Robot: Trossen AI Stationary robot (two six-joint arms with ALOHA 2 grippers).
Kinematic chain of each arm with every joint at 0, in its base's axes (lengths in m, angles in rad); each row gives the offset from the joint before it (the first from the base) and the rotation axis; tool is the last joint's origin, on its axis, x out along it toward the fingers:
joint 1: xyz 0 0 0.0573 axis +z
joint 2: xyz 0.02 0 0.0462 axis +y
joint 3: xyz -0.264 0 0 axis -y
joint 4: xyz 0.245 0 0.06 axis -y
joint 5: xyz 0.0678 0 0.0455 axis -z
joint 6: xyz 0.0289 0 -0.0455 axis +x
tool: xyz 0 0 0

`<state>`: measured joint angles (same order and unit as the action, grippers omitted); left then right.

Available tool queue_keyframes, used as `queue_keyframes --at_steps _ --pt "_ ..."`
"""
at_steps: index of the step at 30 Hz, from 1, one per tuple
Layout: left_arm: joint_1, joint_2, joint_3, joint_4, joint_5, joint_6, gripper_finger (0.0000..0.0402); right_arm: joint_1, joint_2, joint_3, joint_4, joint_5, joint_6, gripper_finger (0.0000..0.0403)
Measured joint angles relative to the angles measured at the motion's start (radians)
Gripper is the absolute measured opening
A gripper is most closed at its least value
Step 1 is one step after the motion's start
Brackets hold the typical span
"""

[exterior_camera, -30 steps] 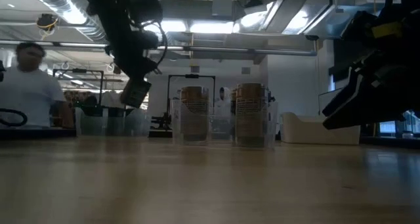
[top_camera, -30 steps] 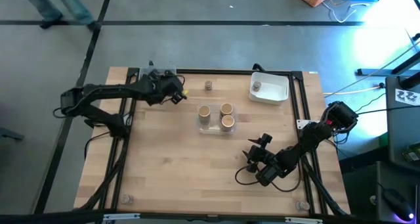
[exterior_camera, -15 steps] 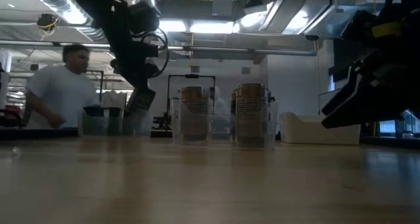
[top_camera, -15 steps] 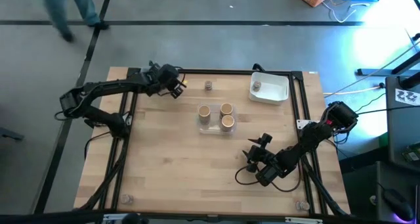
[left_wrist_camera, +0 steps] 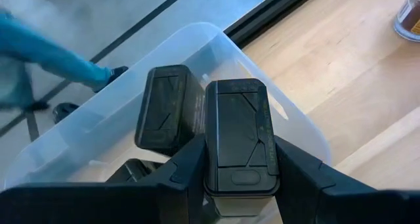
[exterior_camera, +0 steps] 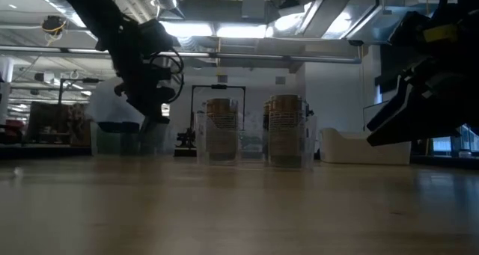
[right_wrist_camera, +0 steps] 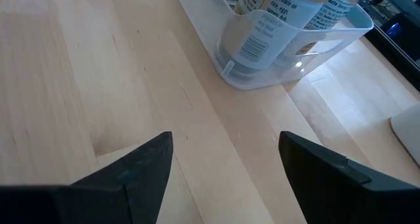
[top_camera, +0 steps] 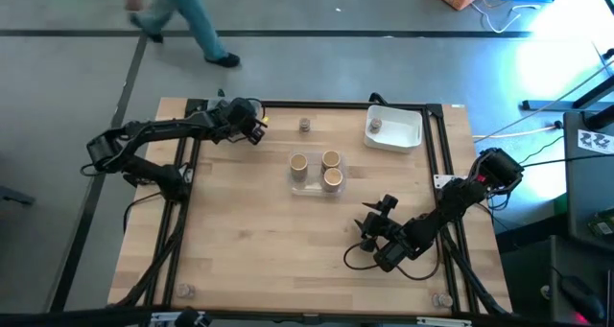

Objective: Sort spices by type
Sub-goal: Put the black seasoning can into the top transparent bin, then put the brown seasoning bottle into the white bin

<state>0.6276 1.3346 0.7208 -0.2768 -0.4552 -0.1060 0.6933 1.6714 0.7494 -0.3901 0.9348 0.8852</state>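
Observation:
My left gripper (left_wrist_camera: 237, 155) is shut on a dark blocky spice jar (left_wrist_camera: 237, 129) over a clear tub (left_wrist_camera: 289, 112) at the table's far left corner (top_camera: 225, 107). Another dark jar (left_wrist_camera: 167, 109) stands in that tub, and part of a third (left_wrist_camera: 131, 171) shows. Three tan cylinders (top_camera: 318, 169) stand in a clear tub at mid-table. One small grey-brown jar (top_camera: 305, 125) stands on the wood by the far edge, another (top_camera: 375, 126) in the white tub (top_camera: 401, 135). My right gripper (right_wrist_camera: 226, 165) hovers open near the table's right side (top_camera: 382, 233). My left gripper pinches the dark blocky jar between its two fingers (left_wrist_camera: 187, 165), one on each long side wall (left_wrist_camera: 211, 138). The fingers come from above, slanting down. The jar is lifted clear, its lid face up, above the clear tub and beside the jar standing there.
A black frame rail (top_camera: 336, 105) runs along the far edge behind the tubs. Bare wood (top_camera: 259, 241) spreads across the near half. A person (top_camera: 187, 20) walks on the floor beyond the far edge.
My left gripper has carried the dark jar a little toward the table's far left corner, to above the clear tub, staying shut on it. A person has walked across the floor behind the table. My right arm has kept still.

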Motion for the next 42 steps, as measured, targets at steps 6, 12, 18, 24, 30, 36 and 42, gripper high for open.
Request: queue_keyframes --at_steps 6,12,18,24,30,36,42 --pt "0.0 0.0 0.0 -0.002 0.001 0.0 0.0166 0.0 0.0 0.0 0.003 0.0 0.0 0.028" --pt "-0.007 -0.014 0.043 -0.079 0.001 0.003 0.0224 0.0 0.0 0.0 0.004 0.0 0.0 0.028" --pt "-0.075 -0.096 0.142 -0.227 0.005 -0.015 0.0236 0.0 0.0 0.0 0.005 0.0 0.0 0.028" --pt "-0.25 -0.206 0.195 -0.296 0.147 -0.096 0.0237 0.0 0.0 0.0 0.01 0.0 0.0 0.028" --pt "-0.493 -0.261 0.195 -0.324 0.184 -0.224 0.0237 0.0 0.0 0.0 0.043 -0.009 0.0 0.028" --pt "-0.724 -0.233 0.195 -0.326 0.184 -0.303 0.0237 0.0 0.0 0.0 0.054 -0.047 -0.009 0.028" --pt "-0.913 -0.152 0.195 -0.3 0.178 -0.393 0.0237 0.0 0.0 0.0 0.086 -0.055 -0.032 0.028"
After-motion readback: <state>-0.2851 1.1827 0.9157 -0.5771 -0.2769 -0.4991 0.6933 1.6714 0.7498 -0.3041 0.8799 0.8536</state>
